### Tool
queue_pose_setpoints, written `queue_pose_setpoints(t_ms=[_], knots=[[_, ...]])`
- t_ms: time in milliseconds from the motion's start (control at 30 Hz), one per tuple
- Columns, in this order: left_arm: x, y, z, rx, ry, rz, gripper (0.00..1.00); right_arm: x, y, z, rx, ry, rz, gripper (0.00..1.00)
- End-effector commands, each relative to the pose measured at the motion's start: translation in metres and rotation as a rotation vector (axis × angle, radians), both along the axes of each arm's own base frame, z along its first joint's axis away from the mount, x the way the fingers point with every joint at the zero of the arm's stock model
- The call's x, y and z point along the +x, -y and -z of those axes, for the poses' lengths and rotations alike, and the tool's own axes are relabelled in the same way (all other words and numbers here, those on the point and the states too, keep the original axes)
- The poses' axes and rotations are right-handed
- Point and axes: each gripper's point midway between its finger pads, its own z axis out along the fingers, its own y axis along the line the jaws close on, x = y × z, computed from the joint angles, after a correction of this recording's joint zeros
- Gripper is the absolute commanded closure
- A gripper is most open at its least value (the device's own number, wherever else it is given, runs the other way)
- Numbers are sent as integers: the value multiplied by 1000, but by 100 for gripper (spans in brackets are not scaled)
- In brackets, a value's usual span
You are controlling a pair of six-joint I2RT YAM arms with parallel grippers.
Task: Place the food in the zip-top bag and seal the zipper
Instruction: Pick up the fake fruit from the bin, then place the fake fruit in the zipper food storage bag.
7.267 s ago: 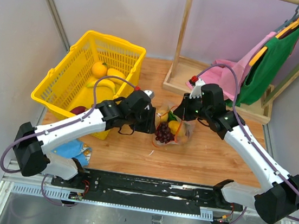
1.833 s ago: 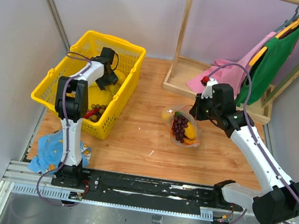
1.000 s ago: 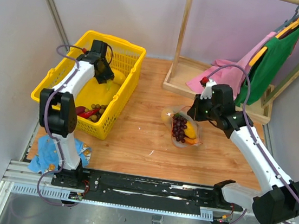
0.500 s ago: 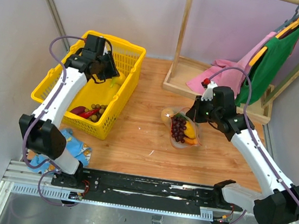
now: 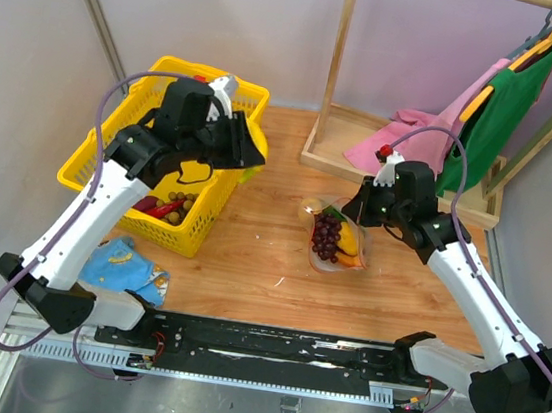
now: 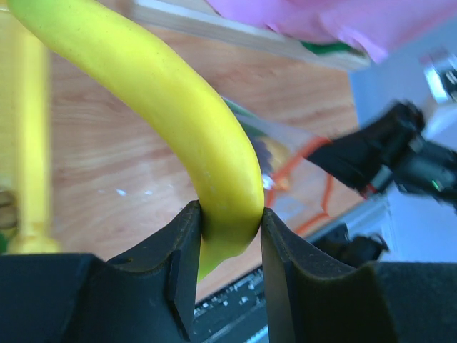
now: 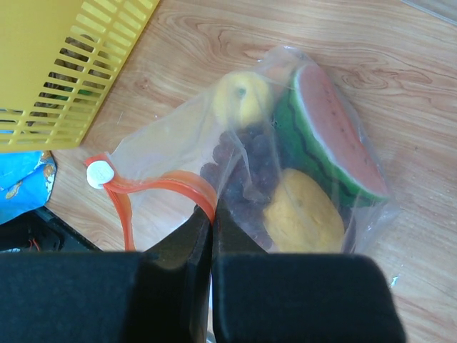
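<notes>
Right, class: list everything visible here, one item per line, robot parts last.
basket: one, yellow, far left.
loose food: several, brown and red, in basket.
banana: one, yellow, in the left gripper.
zip-top bag: one, clear, centre.
zipper: one, red-orange with white slider, bag mouth.
watermelon wedge: one, red-green, bagged.
grapes: one bunch, dark, bagged.
round fruits: two, yellow, bagged.
cloth: one, blue, near left.
garments: two, pink and green, on wooden rack.
left gripper: one, black, gripping banana.
right gripper: one, black, pinching bag mouth.
</notes>
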Motion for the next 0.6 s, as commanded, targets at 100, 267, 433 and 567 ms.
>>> queue_pose_setpoints(t_ms=[100,267,433,567], knots=[[-71,68,-6,-66,-12,293,100,10,-3,-18,80,47,49,99],[-105,109,1,-66,-10,468,100,18,-6,-23,109,55,75,99],[-133,139,14,-75,-32,629,100,27,-9,-26,133,57,94,99],[-148,151,31,-97,-86,711,100,30,-11,-29,146,63,101,99]])
